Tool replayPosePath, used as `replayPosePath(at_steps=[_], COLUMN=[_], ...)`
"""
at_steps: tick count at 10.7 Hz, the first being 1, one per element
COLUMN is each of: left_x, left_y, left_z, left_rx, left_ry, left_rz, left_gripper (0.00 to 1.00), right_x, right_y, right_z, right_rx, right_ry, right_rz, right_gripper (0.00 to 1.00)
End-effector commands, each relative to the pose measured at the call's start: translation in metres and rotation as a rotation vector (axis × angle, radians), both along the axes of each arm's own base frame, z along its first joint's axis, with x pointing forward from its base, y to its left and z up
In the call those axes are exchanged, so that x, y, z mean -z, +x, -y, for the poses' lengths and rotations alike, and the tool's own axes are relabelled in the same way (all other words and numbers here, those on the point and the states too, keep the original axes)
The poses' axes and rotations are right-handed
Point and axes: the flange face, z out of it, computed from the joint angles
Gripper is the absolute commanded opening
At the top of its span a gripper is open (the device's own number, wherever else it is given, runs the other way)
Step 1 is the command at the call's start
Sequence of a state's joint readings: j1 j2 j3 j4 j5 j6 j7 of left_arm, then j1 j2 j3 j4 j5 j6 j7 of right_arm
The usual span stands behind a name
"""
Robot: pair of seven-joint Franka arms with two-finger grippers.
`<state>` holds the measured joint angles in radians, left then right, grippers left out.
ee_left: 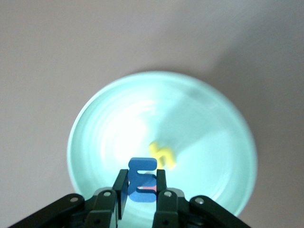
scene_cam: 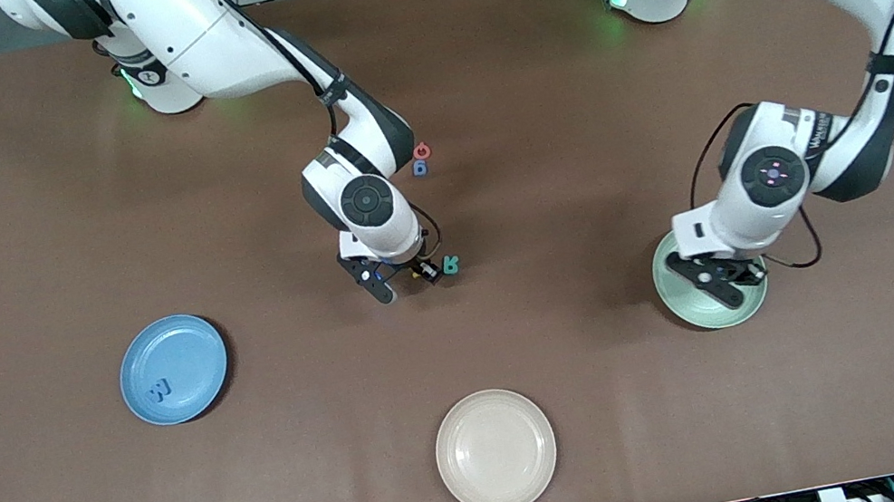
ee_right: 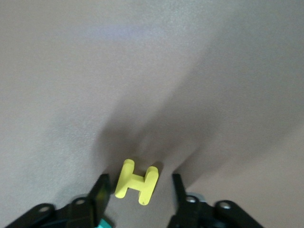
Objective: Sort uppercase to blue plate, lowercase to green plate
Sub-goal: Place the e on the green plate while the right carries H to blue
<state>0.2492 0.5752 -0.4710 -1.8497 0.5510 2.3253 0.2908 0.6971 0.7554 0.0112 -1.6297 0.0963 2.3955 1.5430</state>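
My right gripper is down at the table's middle. Its open fingers stand either side of the yellow H, with a gap on each side. The teal R lies just beside it. Farther from the front camera lie the red Q and the blue g. The blue plate holds the blue N. Over the green plate my left gripper is shut on a blue m. A yellow h lies in that plate.
A cream plate sits near the table's front edge, nearer to the front camera than the right gripper. Something red shows under the held blue letter in the left wrist view.
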Motion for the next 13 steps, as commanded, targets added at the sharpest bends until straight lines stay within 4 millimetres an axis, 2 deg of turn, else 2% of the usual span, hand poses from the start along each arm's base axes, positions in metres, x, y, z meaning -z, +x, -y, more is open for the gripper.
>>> replayPosePath(at_steps=[1,2,3,4,5,7,8,9,10,12,13], left_x=[0.008,0.01,0.009,0.007,0.001,-0.013,-0.018,-0.018,-0.02,-0.021,-0.017], left_y=[0.0,-0.001,-0.001,-0.001,-0.003,-0.025,-0.04,-0.055,-0.078,-0.138,-0.167], left_z=[0.0,0.0,0.0,0.002,0.017,0.08,0.115,0.147,0.193,0.285,0.319], left_rx=[-0.051,-0.076,-0.077,-0.09,-0.123,-0.267,-0.337,-0.394,-0.436,-0.541,-0.563], left_ry=[-0.042,-0.06,-0.06,-0.063,-0.064,-0.06,-0.07,-0.078,-0.087,-0.082,-0.082], left_rz=[-0.031,-0.041,-0.04,-0.037,-0.029,-0.07,-0.076,-0.077,-0.077,-0.054,-0.061], left_gripper=[0.13,0.61,1.0,1.0,1.0,1.0,1.0,1.0,1.0,1.0,1.0], right_x=[0.005,0.005,0.004,-0.002,-0.012,-0.034,-0.049,-0.068,-0.084,-0.086,-0.087], right_y=[-0.003,-0.003,-0.002,0.003,0.016,0.05,0.074,0.091,0.109,0.132,0.139], right_z=[-0.005,-0.005,-0.005,0.0,0.013,0.064,0.108,0.145,0.192,0.271,0.303], right_rx=[-0.047,-0.055,-0.066,-0.095,-0.136,-0.256,-0.3,-0.408,-0.492,-0.633,-0.698], right_ry=[-0.047,-0.049,-0.051,-0.054,-0.054,-0.072,-0.07,-0.068,-0.063,-0.044,-0.033], right_rz=[0.028,0.031,0.032,0.04,0.048,0.025,0.004,-0.012,-0.032,-0.041,-0.055], right_gripper=[0.0,0.0,0.0,0.0,0.0,0.0,0.0,0.0,0.0,0.0,0.0])
